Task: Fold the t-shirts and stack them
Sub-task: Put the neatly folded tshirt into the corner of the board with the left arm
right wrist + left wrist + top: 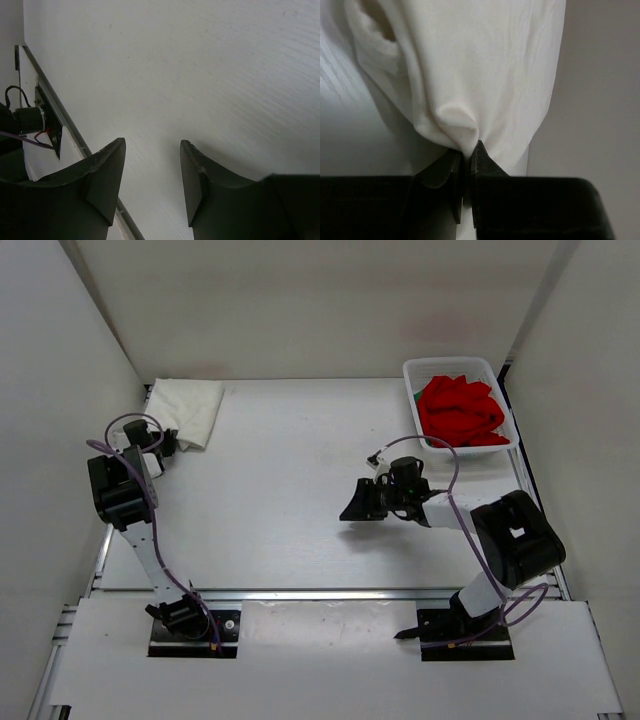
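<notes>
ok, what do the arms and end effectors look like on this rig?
Both arms have white links with bulky black joint housings. A purple cable loops along each. The left end effector and right end effector have black, tapered, pointed fingers. No markings visible.

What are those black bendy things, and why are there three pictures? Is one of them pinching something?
Those are two robot arms bolted to a white table. The big picture looks down from above. The other two come from little cameras on each arm's wrist. The left pincer is pinching a fold of the white t-shirt, which lies in the far left corner. The right pincer is open and holds nothing; under it is only bare table. At the far right sits a white basket with a crumpled red t-shirt inside.
</notes>
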